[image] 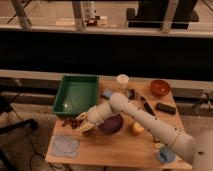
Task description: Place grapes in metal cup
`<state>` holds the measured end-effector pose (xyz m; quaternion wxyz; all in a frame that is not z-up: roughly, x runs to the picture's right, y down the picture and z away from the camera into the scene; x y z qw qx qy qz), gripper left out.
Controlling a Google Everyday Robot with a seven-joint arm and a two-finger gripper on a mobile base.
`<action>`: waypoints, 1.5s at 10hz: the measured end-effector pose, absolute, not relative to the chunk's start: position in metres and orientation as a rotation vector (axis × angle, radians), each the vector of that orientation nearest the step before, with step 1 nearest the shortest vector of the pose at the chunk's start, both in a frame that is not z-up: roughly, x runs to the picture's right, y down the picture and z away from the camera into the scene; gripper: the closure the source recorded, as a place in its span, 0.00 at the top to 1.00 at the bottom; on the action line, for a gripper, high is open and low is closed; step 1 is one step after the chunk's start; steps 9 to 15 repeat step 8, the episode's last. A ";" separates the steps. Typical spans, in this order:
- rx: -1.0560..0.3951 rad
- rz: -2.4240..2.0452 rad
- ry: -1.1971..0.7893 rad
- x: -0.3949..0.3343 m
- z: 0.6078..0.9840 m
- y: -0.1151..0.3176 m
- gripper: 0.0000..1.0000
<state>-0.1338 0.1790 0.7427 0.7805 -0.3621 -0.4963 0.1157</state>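
- Grapes [70,121] near the left edge (as viewed) of the table [115,150], just in front of the green tray [75,95].
- Open wood only toward the front, with a blue cloth [65,146] at the front-left corner.
- Gripper [82,123] low over the wood, hemmed between the grapes on one side and the purple bowl [114,126] on the other; tray rim close behind.
- Jaw opening: slight; cannot tell if changing. Gripper tip above the grapes; grasp not confirmable.
- White arm [145,120] slanting in from the front-right corner, passing behind the bowl.
- Yellow fruit [136,128] just right of the bowl.
- White cup [122,80], brown bowl [160,87] and black block [165,107] toward the back and right.
- Metal cup not identifiable.
- Wooden tabletop in dim light; dark wall behind, glazing above, chair [10,117] at far left.
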 end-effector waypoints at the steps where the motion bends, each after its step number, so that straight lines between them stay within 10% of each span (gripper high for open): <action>1: -0.762 0.255 -1.066 -0.127 0.740 0.174 0.14; 15: -0.686 0.279 -1.031 -0.099 0.730 0.158 0.13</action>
